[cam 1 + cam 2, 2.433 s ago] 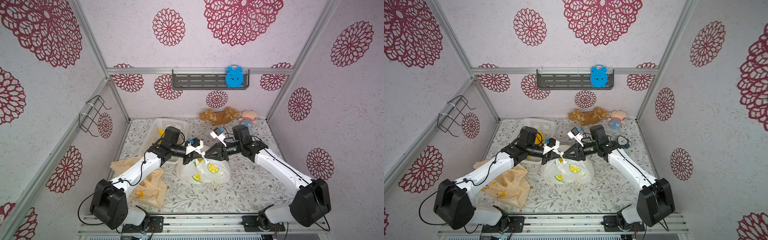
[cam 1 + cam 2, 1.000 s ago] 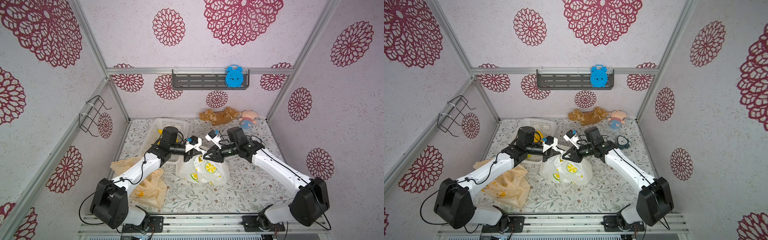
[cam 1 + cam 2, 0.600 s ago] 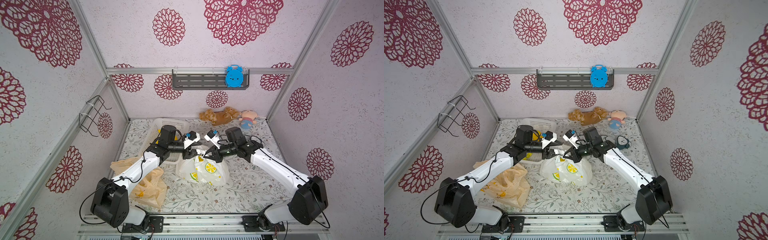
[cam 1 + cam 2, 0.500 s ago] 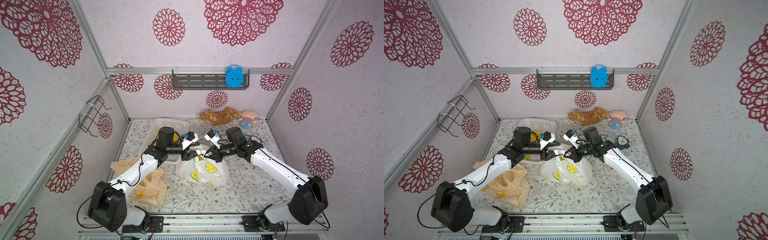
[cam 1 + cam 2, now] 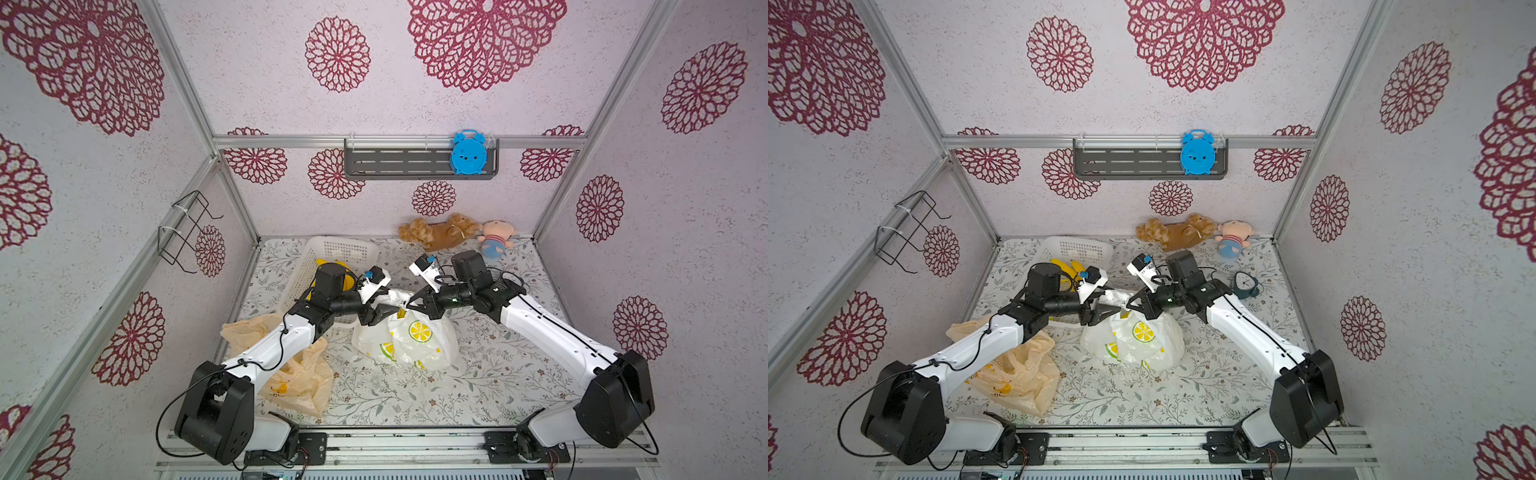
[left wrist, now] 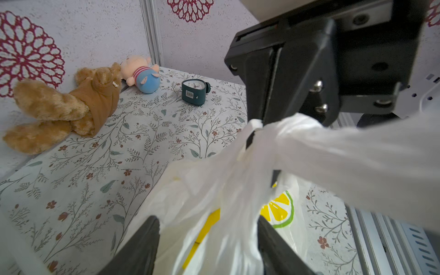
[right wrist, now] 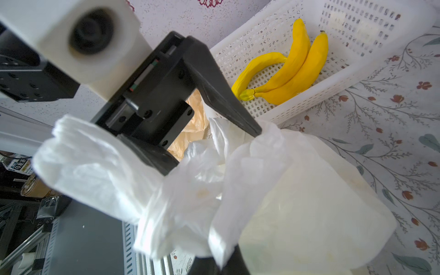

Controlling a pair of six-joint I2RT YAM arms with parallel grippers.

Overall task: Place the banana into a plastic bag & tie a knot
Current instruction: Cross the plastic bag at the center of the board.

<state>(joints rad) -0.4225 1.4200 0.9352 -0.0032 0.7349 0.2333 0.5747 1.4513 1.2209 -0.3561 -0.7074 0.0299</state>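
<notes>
Lemon-print plastic bag, banana inside, mid-counter. Right gripper clamped on its twisted neck; left gripper spread apart astride it.

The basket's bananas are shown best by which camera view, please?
The right wrist view: the bananas lie unobstructed and large. Both top views show them small, partly behind the left arm; the left wrist view misses them.
</notes>
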